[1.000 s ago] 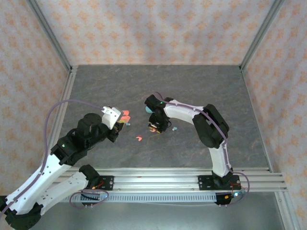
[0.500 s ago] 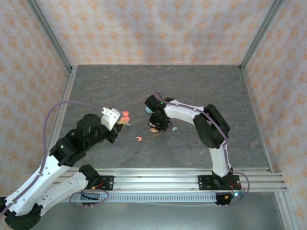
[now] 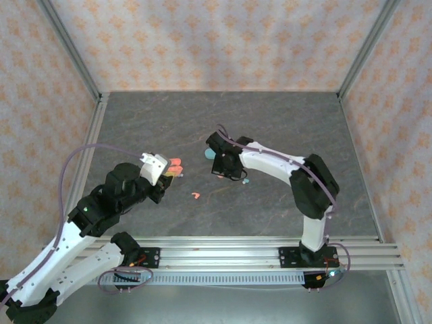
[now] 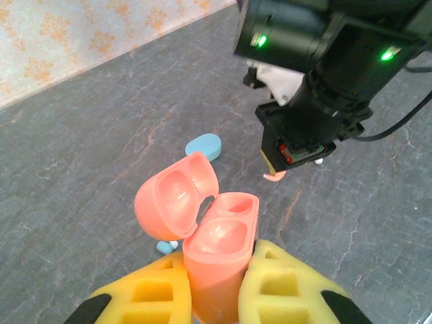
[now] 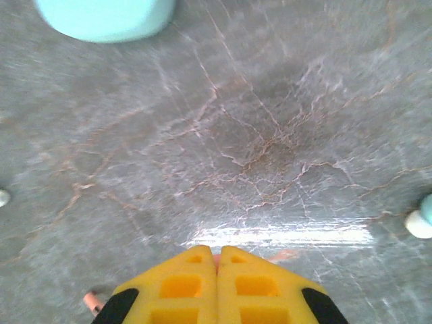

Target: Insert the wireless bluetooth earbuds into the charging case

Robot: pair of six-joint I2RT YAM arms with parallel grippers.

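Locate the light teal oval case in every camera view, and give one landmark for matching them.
Top external: teal case mid-table, partly hidden behind the right arm's wrist.
Left wrist: small oval lying flat beyond the open pink case.
Right wrist: top-left corner, cut by the edge.
Shared landmark: the right tool, with the teal case close by.

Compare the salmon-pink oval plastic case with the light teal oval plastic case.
The salmon-pink oval plastic case stands open; the light teal oval plastic case looks shut. The pink one is clamped upright in the left gripper; the teal one lies flat on the grey table. Both are rounded ovals.
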